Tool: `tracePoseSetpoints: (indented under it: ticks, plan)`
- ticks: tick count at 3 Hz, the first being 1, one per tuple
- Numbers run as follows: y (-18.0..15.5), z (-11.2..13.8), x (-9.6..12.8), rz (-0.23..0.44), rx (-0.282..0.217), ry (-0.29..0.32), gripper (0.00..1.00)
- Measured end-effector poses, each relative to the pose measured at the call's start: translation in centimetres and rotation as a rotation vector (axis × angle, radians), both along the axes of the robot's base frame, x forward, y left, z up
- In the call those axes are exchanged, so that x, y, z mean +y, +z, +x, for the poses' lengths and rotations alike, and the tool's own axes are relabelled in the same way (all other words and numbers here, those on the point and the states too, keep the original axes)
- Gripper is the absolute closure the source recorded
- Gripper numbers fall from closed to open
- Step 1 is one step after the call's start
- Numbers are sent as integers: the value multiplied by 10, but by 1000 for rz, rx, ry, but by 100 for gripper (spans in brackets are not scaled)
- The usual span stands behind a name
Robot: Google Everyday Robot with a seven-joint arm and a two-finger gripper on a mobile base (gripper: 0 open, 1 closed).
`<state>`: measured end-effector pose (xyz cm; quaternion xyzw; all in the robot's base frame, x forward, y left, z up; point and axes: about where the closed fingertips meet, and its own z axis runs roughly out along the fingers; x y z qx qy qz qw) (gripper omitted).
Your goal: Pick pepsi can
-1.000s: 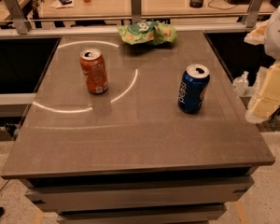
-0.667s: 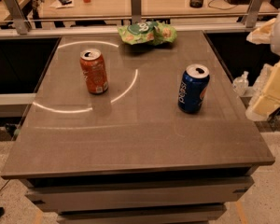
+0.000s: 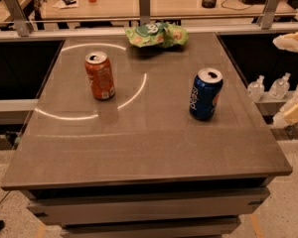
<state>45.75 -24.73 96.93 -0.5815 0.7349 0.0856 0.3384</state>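
**A:** Where did the dark blue aluminium pepsi can (image 3: 205,94) stand?

**B:** Upright on the right half of the flat grey-brown table (image 3: 139,152), about midway back. The pale pincer (image 3: 297,112) hung just off the table's right edge, apart from the can. It was open and held nothing.

**A:** And the best approach?

**B:** Probably from the right, level with the can's middle, squarely, so it wouldn't tip.

**A:** Was anything in the way?

**B:** No. The orange metal can (image 3: 100,75) stood farther back on the left, and the crumpled green snack bag (image 3: 156,34) lay at the far edge.
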Motion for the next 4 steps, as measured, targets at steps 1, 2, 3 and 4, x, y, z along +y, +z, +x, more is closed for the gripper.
tracePoseSetpoints:
  ticks: [1,2,3,4]
  plan:
    - [-11,-4,9,193,-50,85,0]
    - [-28,-5,14,363,-52,95,0]
    - [-49,-3,10,476,-46,73,0]
    - [-67,5,3,560,-48,44,0]
